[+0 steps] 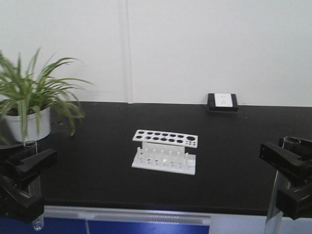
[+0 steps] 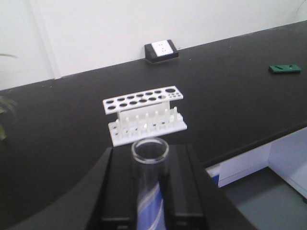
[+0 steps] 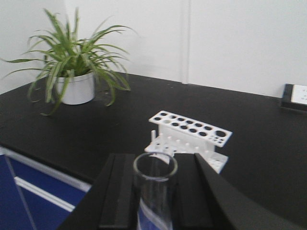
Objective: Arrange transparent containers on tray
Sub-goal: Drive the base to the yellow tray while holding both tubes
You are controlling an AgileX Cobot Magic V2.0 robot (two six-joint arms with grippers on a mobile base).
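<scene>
The narrower test tube (image 2: 151, 191) and the wider test tube (image 3: 154, 191) are clear glass, smooth and glossy. The left gripper (image 1: 25, 183) and right gripper (image 1: 288, 179) are matt black plastic. The rack (image 1: 165, 152), frame centre, is matt white plastic. The countertop (image 1: 97, 161) is black, smooth, low-sheen. The pot (image 1: 29, 126), at left, is smooth white.
</scene>
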